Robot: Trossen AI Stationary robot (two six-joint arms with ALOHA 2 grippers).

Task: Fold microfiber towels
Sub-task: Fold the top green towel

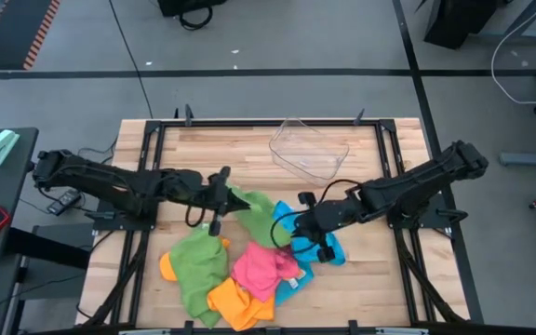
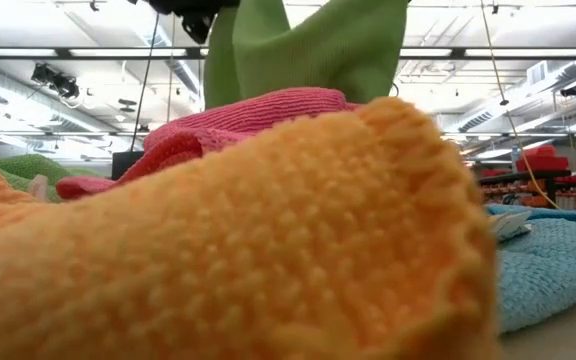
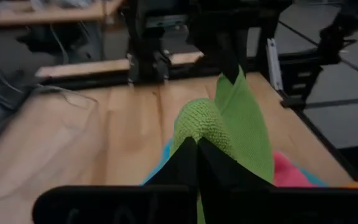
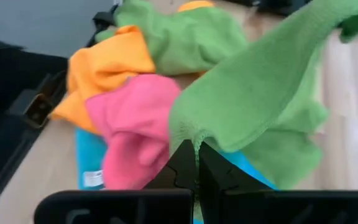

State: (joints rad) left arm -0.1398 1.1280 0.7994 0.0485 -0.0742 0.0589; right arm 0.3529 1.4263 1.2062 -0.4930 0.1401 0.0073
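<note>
**benchwatcher:** so where's everything sitting right now?

**towelguy:** Both arms are over the middle of the wooden table [image 1: 249,149]. A green towel [image 1: 254,216] is strung between them, lifted off the pile. The left gripper [image 1: 220,197] is clenched on 1 edge of it; in its wrist view the dark fingers [image 3: 194,165] are pinched together with green cloth bunched right at the tips. The right gripper [image 1: 298,233] is clamped on the other edge, and its wrist view shows the cloth hem caught at the tip of its closed fingers [image 4: 194,167].

**benchwatcher:** and the rest of the towels?

**towelguy:** Heaped at the front of the table, all touching. There's a 2nd green towel [image 1: 196,270] on the left side of the heap, a pink towel [image 1: 263,268] in the middle, an orange towel [image 1: 235,305] at the front edge, and a sky blue towel [image 1: 335,249] under the right gripper. From the low view the orange one fills most of the frame, with pink behind it and the held green one hanging above.

**benchwatcher:** tray?

**towelguy:** The clear plastic tray [image 1: 308,149] is near the back of the table, well apart from the heap.
</note>
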